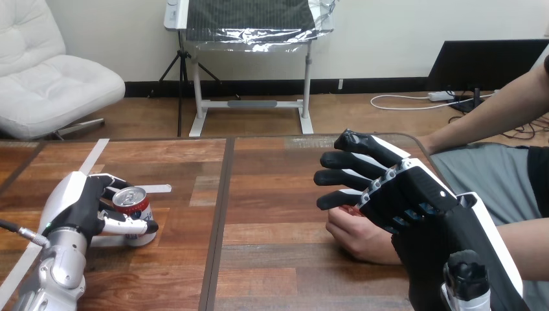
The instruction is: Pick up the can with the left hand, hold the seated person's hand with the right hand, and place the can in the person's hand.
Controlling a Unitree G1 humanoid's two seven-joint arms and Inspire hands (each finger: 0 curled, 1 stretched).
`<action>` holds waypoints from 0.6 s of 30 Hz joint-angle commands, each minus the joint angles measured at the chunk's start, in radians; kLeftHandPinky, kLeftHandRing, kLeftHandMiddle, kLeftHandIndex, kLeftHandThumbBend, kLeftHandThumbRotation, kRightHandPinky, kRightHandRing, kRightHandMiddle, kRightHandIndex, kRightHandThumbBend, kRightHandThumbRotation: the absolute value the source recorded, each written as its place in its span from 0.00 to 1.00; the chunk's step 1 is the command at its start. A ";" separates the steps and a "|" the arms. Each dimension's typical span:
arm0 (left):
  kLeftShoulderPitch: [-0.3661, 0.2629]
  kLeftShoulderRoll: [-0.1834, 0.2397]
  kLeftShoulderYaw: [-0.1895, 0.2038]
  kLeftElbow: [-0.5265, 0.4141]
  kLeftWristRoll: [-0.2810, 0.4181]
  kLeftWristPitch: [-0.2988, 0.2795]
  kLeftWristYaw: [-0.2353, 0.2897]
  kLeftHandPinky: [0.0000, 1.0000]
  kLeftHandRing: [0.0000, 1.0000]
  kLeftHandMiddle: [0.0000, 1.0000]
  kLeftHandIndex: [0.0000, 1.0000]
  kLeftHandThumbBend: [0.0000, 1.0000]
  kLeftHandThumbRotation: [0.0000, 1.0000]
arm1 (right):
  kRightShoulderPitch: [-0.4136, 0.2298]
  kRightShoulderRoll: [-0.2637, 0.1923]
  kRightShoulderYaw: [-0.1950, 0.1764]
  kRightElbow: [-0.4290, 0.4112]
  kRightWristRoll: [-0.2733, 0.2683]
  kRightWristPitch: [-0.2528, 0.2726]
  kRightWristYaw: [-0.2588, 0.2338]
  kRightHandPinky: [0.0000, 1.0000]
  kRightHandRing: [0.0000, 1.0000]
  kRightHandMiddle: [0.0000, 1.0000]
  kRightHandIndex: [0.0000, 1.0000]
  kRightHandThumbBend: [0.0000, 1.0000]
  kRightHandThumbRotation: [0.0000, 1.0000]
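Observation:
A small red and white can (135, 207) with a silver top stands upright on the wooden table (272, 272) at the left. My left hand (81, 208) is shut on it, the thumb across its front and the fingers curled behind it. At the right, my right hand (404, 194) hovers over the person's hand (357, 237), which rests on the table. Its fingers (343, 176) stretch out leftward and nearly straight above that hand, not curled round it. I cannot tell whether the two touch.
The person's forearm (524, 249) comes in from the right edge. Their other arm (482, 116) reaches across the table's far right corner. A strip of pale tape (94, 155) lies on the far left of the table. A dark seam (219, 220) divides the tabletop.

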 commanded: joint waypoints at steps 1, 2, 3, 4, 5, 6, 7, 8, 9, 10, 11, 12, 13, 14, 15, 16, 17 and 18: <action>-0.082 0.002 -0.008 0.002 0.001 -0.039 0.033 0.48 0.55 0.59 0.61 0.83 0.03 | -0.033 0.011 0.000 -0.021 0.004 -0.021 -0.002 0.65 0.75 0.79 0.82 0.91 0.84; -0.082 0.002 -0.008 0.003 0.001 -0.041 0.035 0.48 0.55 0.59 0.61 0.83 0.03 | -0.033 0.011 0.000 -0.021 0.005 -0.021 -0.001 0.65 0.75 0.79 0.82 0.91 0.84; -0.081 0.001 -0.009 -0.001 0.001 -0.039 0.036 0.48 0.55 0.59 0.61 0.84 0.03 | -0.033 0.010 0.000 -0.020 0.005 -0.022 0.000 0.65 0.75 0.79 0.82 0.91 0.84; -0.081 0.000 -0.009 -0.003 0.002 -0.037 0.037 0.47 0.54 0.59 0.60 0.84 0.02 | -0.033 0.010 0.000 -0.019 0.006 -0.023 0.001 0.65 0.75 0.79 0.82 0.91 0.84; -0.081 0.000 -0.010 -0.005 0.002 -0.036 0.037 0.47 0.54 0.58 0.60 0.83 0.02 | -0.034 0.010 0.000 -0.019 0.006 -0.023 0.001 0.65 0.75 0.79 0.82 0.90 0.84; -0.080 -0.001 -0.011 -0.010 0.003 -0.034 0.038 0.47 0.54 0.58 0.60 0.83 0.02 | -0.034 0.011 0.000 -0.017 0.007 -0.025 0.001 0.65 0.75 0.79 0.82 0.90 0.84; -0.079 -0.001 -0.011 -0.013 0.004 -0.033 0.039 0.47 0.53 0.58 0.59 0.83 0.01 | -0.033 0.012 0.000 -0.017 0.006 -0.026 0.001 0.65 0.75 0.79 0.82 0.90 0.84; -0.079 -0.001 -0.012 -0.015 0.004 -0.032 0.040 0.46 0.53 0.57 0.59 0.83 0.01 | -0.033 0.012 0.001 -0.017 0.006 -0.027 0.001 0.65 0.75 0.79 0.82 0.90 0.84; -0.079 -0.002 -0.012 -0.014 0.004 -0.035 0.042 0.46 0.53 0.57 0.59 0.83 0.01 | -0.033 0.013 0.000 -0.015 0.005 -0.029 0.001 0.65 0.75 0.79 0.82 0.90 0.84; -0.079 -0.002 -0.012 -0.013 0.004 -0.038 0.043 0.46 0.53 0.57 0.59 0.83 0.01 | -0.033 0.014 0.000 -0.015 0.004 -0.030 0.001 0.65 0.75 0.79 0.82 0.90 0.84; -0.079 -0.003 -0.011 -0.011 0.003 -0.043 0.047 0.46 0.53 0.57 0.58 0.83 0.00 | -0.033 0.014 -0.001 -0.014 0.002 -0.032 0.000 0.65 0.75 0.79 0.82 0.90 0.84; -0.079 -0.003 -0.011 -0.009 0.002 -0.047 0.049 0.45 0.52 0.56 0.58 0.84 0.00 | -0.033 0.014 -0.001 -0.013 0.001 -0.033 0.000 0.65 0.75 0.79 0.82 0.90 0.84; -0.079 -0.004 -0.011 -0.009 0.002 -0.049 0.050 0.45 0.52 0.56 0.57 0.84 0.00 | -0.033 0.014 -0.001 -0.013 0.000 -0.034 -0.001 0.65 0.75 0.79 0.82 0.91 0.84; -0.080 -0.004 -0.010 -0.004 0.001 -0.053 0.052 0.45 0.51 0.55 0.57 0.84 0.00 | -0.033 0.013 -0.001 -0.014 0.001 -0.033 0.000 0.65 0.75 0.79 0.82 0.91 0.84; -0.081 -0.005 -0.009 -0.001 0.000 -0.056 0.054 0.44 0.51 0.55 0.56 0.84 0.00 | -0.032 0.013 -0.001 -0.014 0.002 -0.032 0.000 0.65 0.75 0.79 0.82 0.91 0.84; -0.081 -0.005 -0.009 0.001 -0.001 -0.058 0.054 0.44 0.50 0.54 0.56 0.84 0.00 | -0.032 0.012 -0.001 -0.015 0.003 -0.032 0.000 0.65 0.75 0.79 0.82 0.91 0.84; -0.082 -0.006 -0.008 0.004 -0.003 -0.062 0.055 0.44 0.50 0.53 0.55 0.84 0.00 | -0.031 0.011 0.000 -0.016 0.005 -0.030 0.001 0.65 0.75 0.79 0.82 0.91 0.84; -0.083 -0.006 -0.007 0.007 -0.004 -0.064 0.055 0.43 0.49 0.53 0.55 0.84 0.00 | -0.031 0.010 0.000 -0.016 0.006 -0.030 0.001 0.65 0.75 0.79 0.82 0.90 0.84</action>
